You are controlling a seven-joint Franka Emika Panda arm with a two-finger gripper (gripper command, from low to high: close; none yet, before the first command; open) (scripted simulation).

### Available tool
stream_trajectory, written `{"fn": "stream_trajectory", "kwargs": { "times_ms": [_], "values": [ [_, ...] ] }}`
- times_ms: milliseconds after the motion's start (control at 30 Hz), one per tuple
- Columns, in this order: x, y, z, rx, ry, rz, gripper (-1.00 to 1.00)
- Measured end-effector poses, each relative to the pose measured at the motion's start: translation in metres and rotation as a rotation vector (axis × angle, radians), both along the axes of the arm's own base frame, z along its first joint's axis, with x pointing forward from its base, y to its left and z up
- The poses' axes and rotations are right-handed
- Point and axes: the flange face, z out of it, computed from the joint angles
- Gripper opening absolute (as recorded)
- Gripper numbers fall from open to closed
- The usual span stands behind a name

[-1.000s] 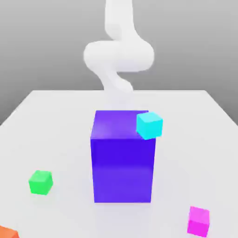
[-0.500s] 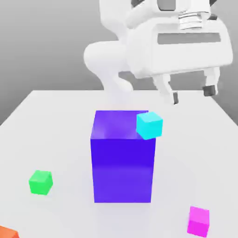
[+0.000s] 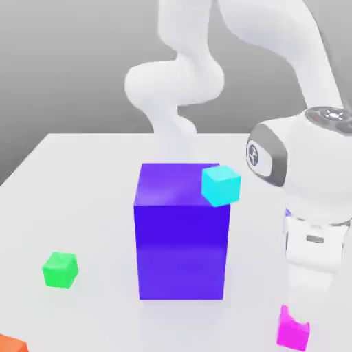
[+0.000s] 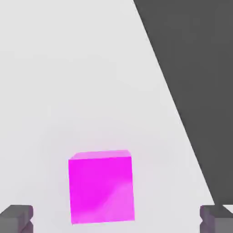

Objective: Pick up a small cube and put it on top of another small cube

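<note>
And down comes the arm! A moment ago it was up high over the back of the bench, jaws dangling in the air; now the whole wrist has swung across and dropped to the near corner on the exterior view's right. The tool (image 4: 116,220) is parked directly above the magenta cube (image 3: 293,332), jaws spread as wide as they go. Look through the hand view: one dark fingertip (image 4: 16,217) off to one side, the other fingertip (image 4: 217,218) off to the far side, and the magenta cube sitting between them with daylight on both flanks, a little nearer the first finger than the second. Nothing gripped yet, and I can't tell that anything is touching either.

So that's the approach done, I'd say, and the pick is the step in hand. What's left of it looks like a small drop so the fingers bracket the cube's sides, then the squeeze. The off-centre line-up might nudge the cube sideways as the jaws close, worth watching.

Further out, the big purple-blue cube (image 3: 181,234) stands mid-bench with the cyan cube (image 3: 221,185) at its upper corner. Beyond that, well apart on the exterior view's left, waits the green cube (image 3: 60,269), the landing spot, bare on top. An orange cube (image 3: 10,344) peeks in at the near left corner. The bench (image 3: 82,179) is pale and flat.
</note>
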Motion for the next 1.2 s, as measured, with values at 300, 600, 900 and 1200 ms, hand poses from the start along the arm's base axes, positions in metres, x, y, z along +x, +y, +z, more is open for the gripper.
{"fn": "stream_trajectory", "kwargs": {
  "times_ms": [300, 600, 900, 1200],
  "values": [
    [-0.002, 0.0, -0.043, -0.003, 0.005, 0.006, -1.0],
    [0.023, -0.058, 0.051, 0.002, -0.059, -0.022, -1.0],
    [-0.002, -0.331, 0.122, -0.088, -0.161, -0.108, -1.0],
    [-0.09, -0.423, 0.105, -0.073, -0.073, 0.016, -1.0]
  ]
}}
